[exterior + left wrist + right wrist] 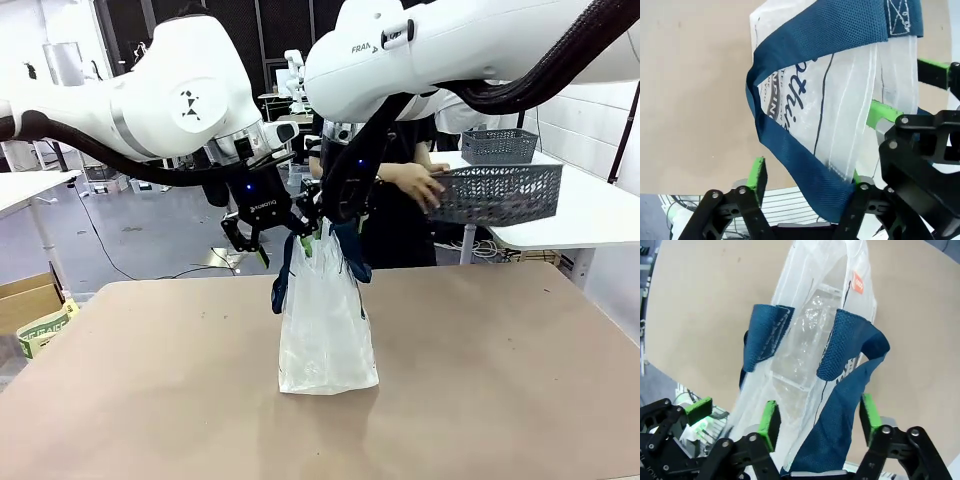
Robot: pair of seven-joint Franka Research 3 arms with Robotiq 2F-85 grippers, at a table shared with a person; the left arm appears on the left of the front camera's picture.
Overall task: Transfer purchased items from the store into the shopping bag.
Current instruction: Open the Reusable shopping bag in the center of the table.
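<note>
At the middle of the brown table [150,400], about halfway between its near and far edges, I have the shopping bag [325,335] standing upright, with its navy straps [283,285] hanging off the top. Both arms meet over its mouth.

In the left wrist view, the left gripper [807,170] has its fingers apart. One green pad [758,174] stands clear in the open. A navy strap [805,172] and the bag's translucent wall [850,100], with its dark script lettering, run between the two fingers. I see no pinch on either.

In the right wrist view, the right gripper [819,412] is also spread. Its green pads [771,421] sit astride the other strap [845,345] and the rim of the bag [805,340]. The film lies just beside one pad and the strap just beside the other. A small orange tag [858,282] shows on the bag's far wall.

From the front, the left gripper [258,238] hangs at the bag's left top corner and the right gripper [335,225] at its right.

Beyond the far edge, a person's hand [420,185] grips the rim of the dark grey basket [500,195], which is held level above a white table [600,215]. A second grey basket [498,146] sits farther back.
</note>
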